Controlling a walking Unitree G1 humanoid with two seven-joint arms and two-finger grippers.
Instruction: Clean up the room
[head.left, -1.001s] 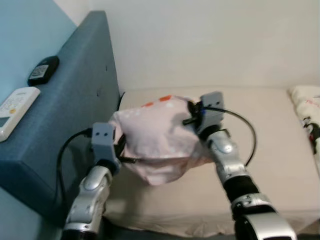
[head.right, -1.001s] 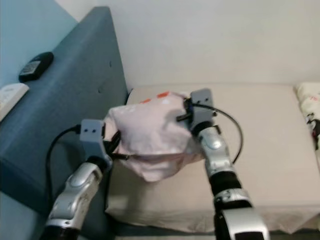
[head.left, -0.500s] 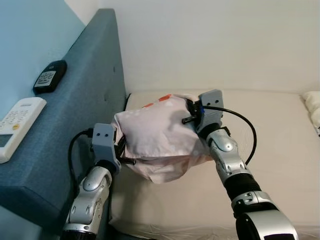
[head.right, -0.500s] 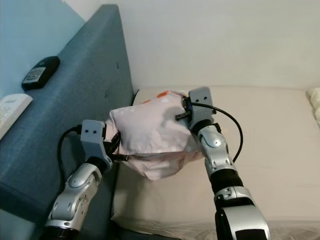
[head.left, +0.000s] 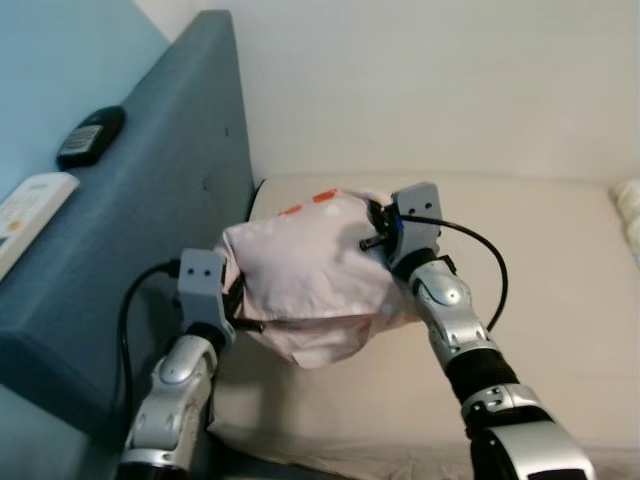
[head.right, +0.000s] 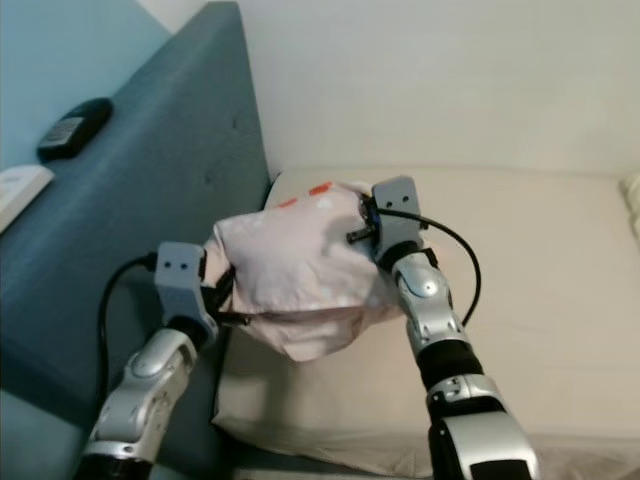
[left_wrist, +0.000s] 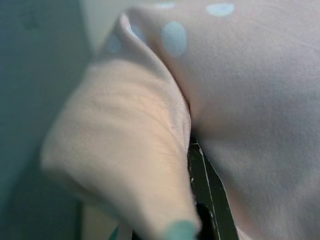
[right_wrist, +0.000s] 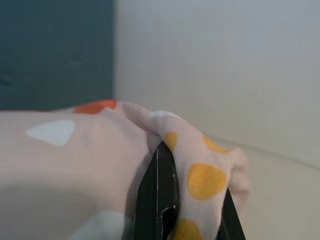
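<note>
I've got the pink spotted pillow (head.left: 310, 280) lifted over the bed (head.left: 560, 270) near the blue headboard (head.left: 150, 220), left gripper (head.left: 238, 300) and right gripper (head.left: 378, 228) each clamped on an opposite edge so it hangs level for placing

The pillow (head.left: 310, 280) is pale pink with white, orange and yellow spots. The bed (head.left: 560, 270) is cream, the headboard (head.left: 150, 200) dark teal-blue, the wall (head.left: 430, 80) off-white. One remote (head.left: 30, 205) is white, another remote (head.left: 92, 135) black.
</note>
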